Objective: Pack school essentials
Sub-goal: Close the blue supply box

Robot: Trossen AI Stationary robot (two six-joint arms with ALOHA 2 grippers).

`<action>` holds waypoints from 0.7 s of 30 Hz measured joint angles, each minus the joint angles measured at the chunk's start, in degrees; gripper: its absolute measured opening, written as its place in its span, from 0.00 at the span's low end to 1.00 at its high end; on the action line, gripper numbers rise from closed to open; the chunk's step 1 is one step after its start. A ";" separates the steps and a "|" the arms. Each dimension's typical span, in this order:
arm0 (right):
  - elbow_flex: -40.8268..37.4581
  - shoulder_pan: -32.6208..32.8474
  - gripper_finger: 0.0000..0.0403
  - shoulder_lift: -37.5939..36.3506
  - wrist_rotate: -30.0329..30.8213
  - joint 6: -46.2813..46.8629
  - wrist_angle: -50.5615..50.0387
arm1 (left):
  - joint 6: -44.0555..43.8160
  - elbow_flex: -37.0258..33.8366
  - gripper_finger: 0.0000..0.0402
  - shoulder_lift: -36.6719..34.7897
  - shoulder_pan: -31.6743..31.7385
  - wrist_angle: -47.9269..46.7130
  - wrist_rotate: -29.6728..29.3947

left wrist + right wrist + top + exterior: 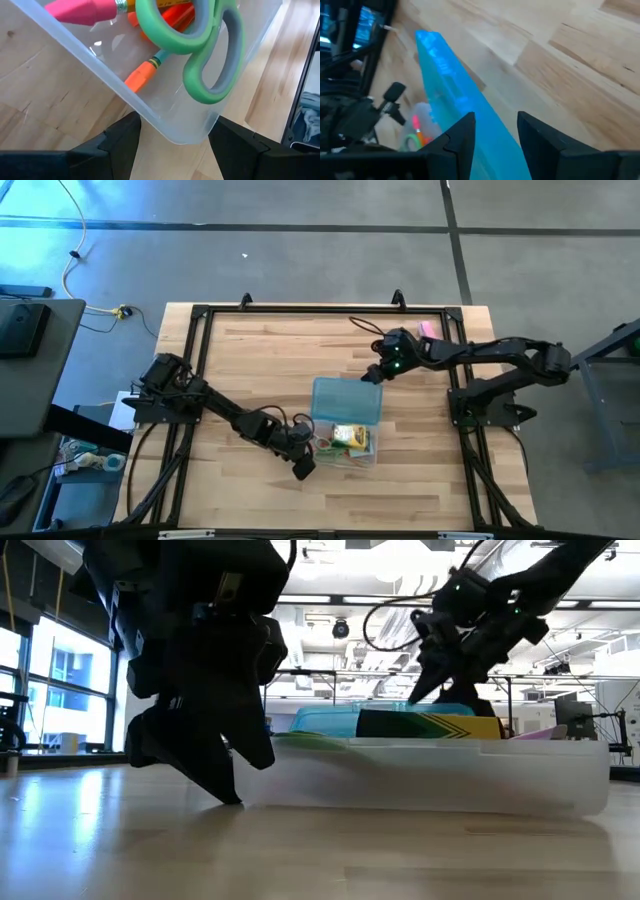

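Two dark arms meet over my wooden table [250,360], where the clear plastic case [352,451] sits near centre holding the crayon box [350,436], the green-handled scissors [205,47] and orange pencils [145,75]. My right gripper [495,127] has its fingers spread around the raised far edge of the teal lid [346,399], though whether they touch it I cannot tell. My left gripper [172,137] stands open astride the case's near left corner.
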 joint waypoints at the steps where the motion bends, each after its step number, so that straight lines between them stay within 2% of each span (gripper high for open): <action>1: 0.00 0.22 0.34 -0.68 0.15 0.55 -0.09 | -0.11 0.00 0.54 0.02 0.11 0.06 0.00; 7: 0.00 2.28 0.34 -4.12 1.29 0.82 -0.64 | -2.79 0.00 0.54 0.04 0.46 0.24 -0.66; 21: 0.00 7.05 0.34 -6.18 3.35 4.51 0.97 | -5.74 0.00 0.54 0.08 1.01 0.36 -1.75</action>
